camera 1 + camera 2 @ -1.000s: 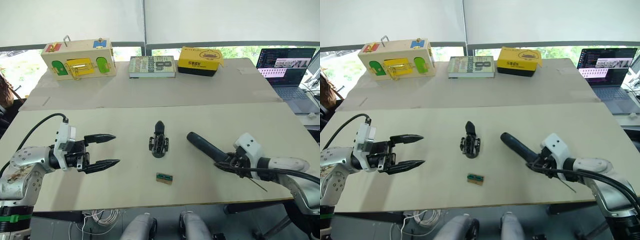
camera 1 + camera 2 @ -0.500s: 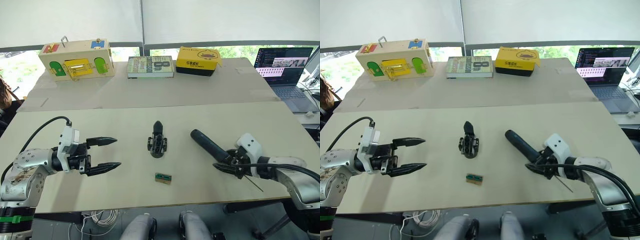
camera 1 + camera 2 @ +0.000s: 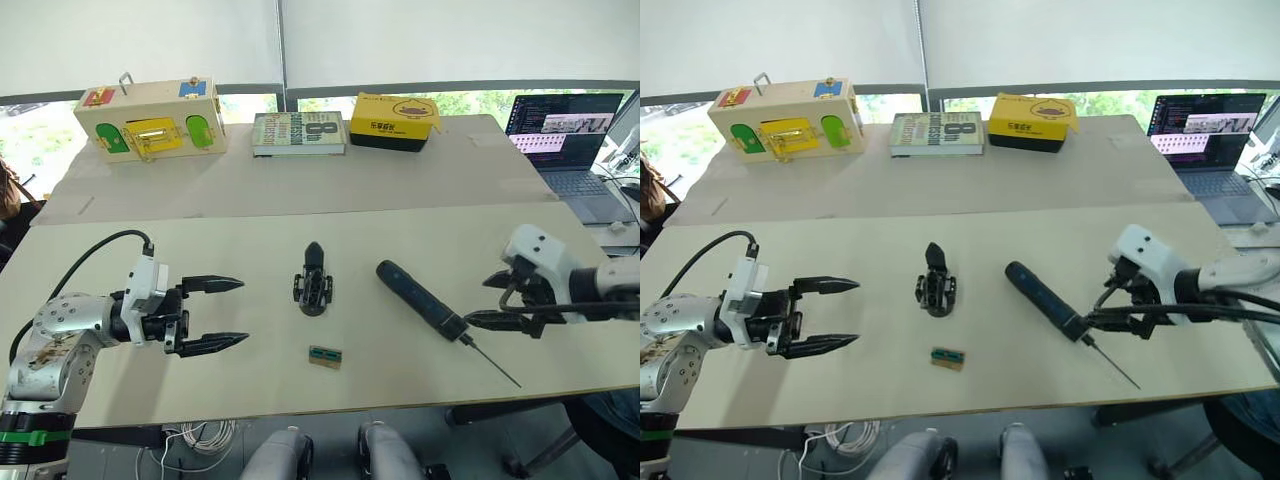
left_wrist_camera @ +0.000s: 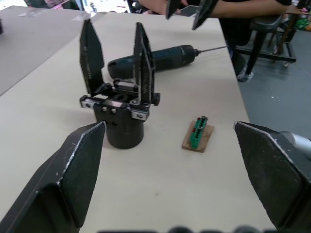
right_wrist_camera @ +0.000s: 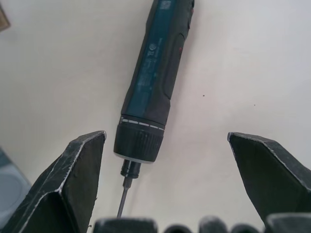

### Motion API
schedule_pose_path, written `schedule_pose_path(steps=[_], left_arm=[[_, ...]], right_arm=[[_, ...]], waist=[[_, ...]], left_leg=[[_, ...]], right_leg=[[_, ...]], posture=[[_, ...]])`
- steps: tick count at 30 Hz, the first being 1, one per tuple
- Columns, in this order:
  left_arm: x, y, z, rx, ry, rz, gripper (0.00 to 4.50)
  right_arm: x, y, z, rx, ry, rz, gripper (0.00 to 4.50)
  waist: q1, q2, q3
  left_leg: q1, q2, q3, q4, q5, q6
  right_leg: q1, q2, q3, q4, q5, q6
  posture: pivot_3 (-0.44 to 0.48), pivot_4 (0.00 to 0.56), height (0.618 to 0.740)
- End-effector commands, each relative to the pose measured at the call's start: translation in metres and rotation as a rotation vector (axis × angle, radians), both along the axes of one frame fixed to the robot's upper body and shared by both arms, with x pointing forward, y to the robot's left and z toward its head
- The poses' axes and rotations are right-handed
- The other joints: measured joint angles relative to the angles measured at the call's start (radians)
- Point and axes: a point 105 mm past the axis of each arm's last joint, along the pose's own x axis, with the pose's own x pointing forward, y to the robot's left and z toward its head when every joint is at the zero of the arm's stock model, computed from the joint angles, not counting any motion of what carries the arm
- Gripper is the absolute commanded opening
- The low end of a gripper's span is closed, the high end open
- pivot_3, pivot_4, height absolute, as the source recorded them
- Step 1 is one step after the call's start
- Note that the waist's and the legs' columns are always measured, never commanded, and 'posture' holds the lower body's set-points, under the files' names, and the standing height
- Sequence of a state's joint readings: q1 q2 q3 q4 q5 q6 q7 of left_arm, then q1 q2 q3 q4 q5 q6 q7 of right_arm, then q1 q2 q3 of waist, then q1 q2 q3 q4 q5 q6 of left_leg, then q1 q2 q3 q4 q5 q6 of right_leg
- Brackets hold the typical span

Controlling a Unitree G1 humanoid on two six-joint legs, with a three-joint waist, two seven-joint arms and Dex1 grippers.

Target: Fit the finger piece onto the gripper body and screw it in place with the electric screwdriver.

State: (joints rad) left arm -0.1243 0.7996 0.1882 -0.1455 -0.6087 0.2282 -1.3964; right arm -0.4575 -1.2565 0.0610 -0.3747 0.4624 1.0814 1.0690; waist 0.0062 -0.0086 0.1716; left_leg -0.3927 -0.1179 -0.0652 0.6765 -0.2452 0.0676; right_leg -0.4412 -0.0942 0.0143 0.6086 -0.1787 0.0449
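Two pale tables [image 3: 250,400] stand end to end before a white-blinded window. On the near one, the gripper body [image 3: 313,293] stands in the middle with the finger piece [image 3: 314,255] rising from its top, so the fitting looks already done. The electric screwdriver [image 3: 420,300] lies flat just beside it, the bit pointing to the near edge. The right gripper [image 3: 507,300] hovers wide open over the bit end, holding nothing. The left gripper [image 3: 222,314] is also open and empty, well apart from the body. The screwing seems unfinished, and no screw is visible. A small green-and-tan piece [image 3: 327,356] lies near. On the far table, a wooden latch box [image 3: 152,115] and a yellow box [image 3: 400,120] are closed, contents hidden.
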Motion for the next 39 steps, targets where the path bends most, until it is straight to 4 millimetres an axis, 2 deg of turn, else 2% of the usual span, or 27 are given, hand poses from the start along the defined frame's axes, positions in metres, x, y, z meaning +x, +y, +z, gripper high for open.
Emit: schedule_pose_path(steps=[1,7,11,19,39], left_arm=[[-0.003,-0.007,0.003,0.002,-0.021,-0.041,4.50],[-0.001,-0.016,0.000,-0.011,-0.026,-0.055,4.50],[-0.001,-0.016,-0.002,-0.006,-0.022,-0.058,4.50],[-0.007,-0.023,-0.009,-0.015,-0.018,-0.067,4.50],[-0.012,-0.032,-0.015,-0.026,-0.014,-0.108,4.50]], right_arm=[[-0.004,0.005,-0.002,-0.079,0.102,-0.038,4.45],[0.004,0.021,-0.011,-0.183,0.230,-0.104,4.45],[0.021,0.025,-0.014,-0.226,0.216,-0.117,4.45],[0.024,0.031,-0.032,-0.254,0.284,-0.099,4.45],[0.034,0.026,-0.057,-0.315,0.278,-0.125,4.45]], waist=[[0.002,0.000,0.000],[0.005,0.000,0.000],[0.005,0.000,0.000],[0.005,0.000,0.000],[0.002,-0.001,-0.001]], left_leg=[[-0.001,0.000,0.000,0.000,0.000,0.000],[-0.015,0.001,0.003,0.003,0.001,0.000],[-0.016,0.001,0.003,0.003,0.000,0.000],[-0.016,0.000,0.004,0.003,0.000,0.002],[-0.014,0.001,0.004,0.003,0.001,0.000]], right_leg=[[-0.001,0.000,0.000,0.000,0.000,0.000],[-0.017,0.000,0.000,0.001,0.007,-0.009],[-0.018,0.000,0.000,0.001,0.007,-0.010],[-0.017,0.000,0.000,0.001,0.007,-0.009],[-0.017,0.001,0.000,0.002,0.010,-0.010]], posture=[[0.000,0.150,0.740],[0.000,0.150,0.740],[0.000,0.150,0.740],[0.000,0.150,0.740],[0.000,0.150,0.740]])
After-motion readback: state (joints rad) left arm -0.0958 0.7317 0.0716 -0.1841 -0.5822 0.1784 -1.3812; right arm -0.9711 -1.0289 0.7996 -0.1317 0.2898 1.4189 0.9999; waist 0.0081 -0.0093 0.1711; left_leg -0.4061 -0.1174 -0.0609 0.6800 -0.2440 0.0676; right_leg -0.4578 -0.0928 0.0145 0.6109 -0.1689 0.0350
